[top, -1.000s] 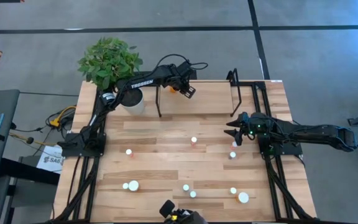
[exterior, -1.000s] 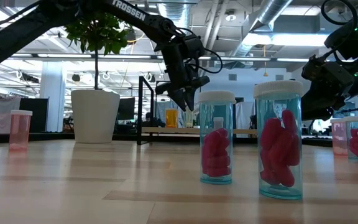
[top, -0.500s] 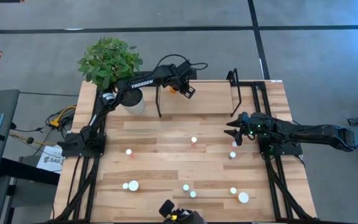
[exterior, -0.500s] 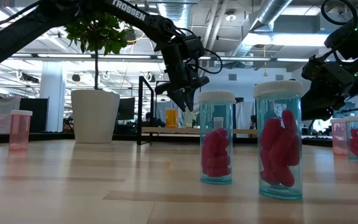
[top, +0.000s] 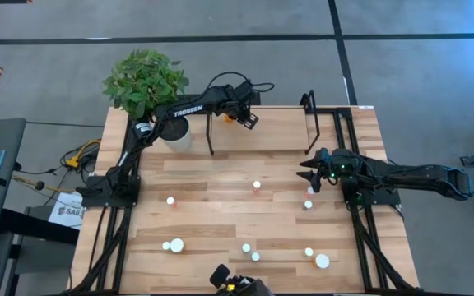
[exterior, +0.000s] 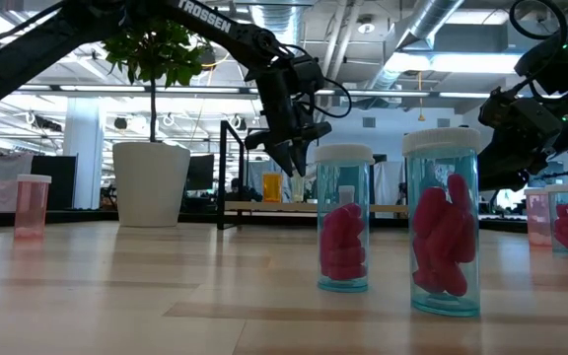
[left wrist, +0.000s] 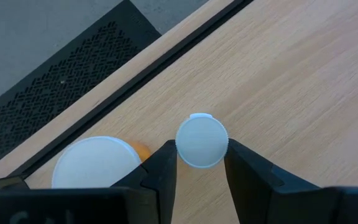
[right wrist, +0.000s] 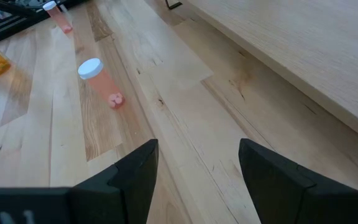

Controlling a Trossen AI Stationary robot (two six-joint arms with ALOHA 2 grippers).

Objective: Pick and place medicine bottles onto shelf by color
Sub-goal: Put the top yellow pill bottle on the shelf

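My left gripper (top: 239, 115) is over the left end of the shelf (top: 278, 123), a light board between black uprights at the table's far edge. It is shut on a small white-capped bottle (left wrist: 202, 140). A larger orange bottle (left wrist: 95, 163) stands beside it on the board. My right gripper (top: 307, 174) is open and empty above the table's right side, with two bottles (top: 309, 190) (top: 307, 205) just nearer than it. Several more bottles (top: 256, 186) (top: 171, 201) (top: 246, 247) stand upright on the tabletop. My left gripper pinches the small bottle's round white cap (left wrist: 185, 142) between its two fingers, one on each side. The fingers (exterior: 289, 163) come from above and point down. The cap hides the bottle's body, so I cannot tell whether the base rests on the shelf board.
A white pot with a green plant (top: 177, 131) stands at the far left, next to the shelf. Two bottles with red pills (exterior: 344, 227) (exterior: 445, 227) stand near the front edge. A pinkish bottle (right wrist: 101, 81) shows ahead of my right gripper.
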